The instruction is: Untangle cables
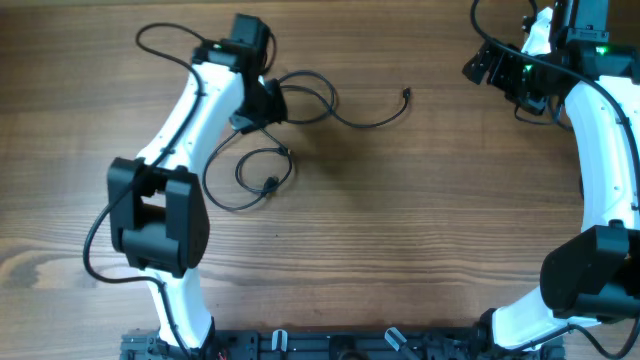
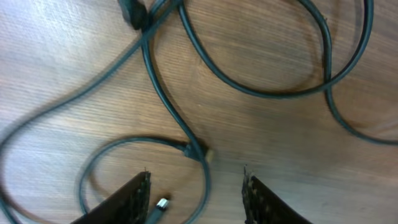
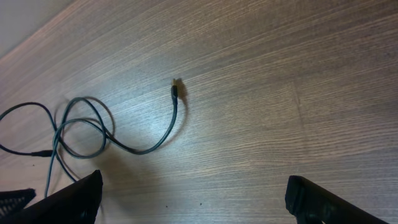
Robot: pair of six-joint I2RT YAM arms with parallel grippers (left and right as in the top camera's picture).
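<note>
Cables (image 2: 163,93) lie flat on the tabletop (image 1: 400,230), toward the far edge and left of the middle. The strands cross and loop over each other. One free end (image 1: 406,95) trails out toward the middle and is clear of the rest.

Left tool (image 2: 196,180) hangs low right over the tangle. Its fingers (image 2: 134,199) are spread with nothing pinched. A dark plug (image 2: 199,151) sits just ahead of the gap, where a small loop closes on itself. A silver tip (image 2: 160,204) lies beside the left finger. Likely reason for this spot: the plug and loop make the handiest grab point, and lifting here could pull one cord off the others.

Right tool (image 3: 193,193) is parked near the far right corner, well apart from the cables. It is spread wide and empty, and from there it looks across at the free end (image 3: 176,90). Probably it is kept back so the arms don't clash, and it is placed to take that end if called.

In the way:
- Strands overlap close to the plug, so a pinch could catch two cords at once.
- Left arm (image 1: 190,110) hides part of the tangle from above, so the crossings under it can't be read.
- The arm wire (image 1: 88,248) by the left edge is thicker and not part of the job.

Nothing else is on the tabletop near the cords.
</note>
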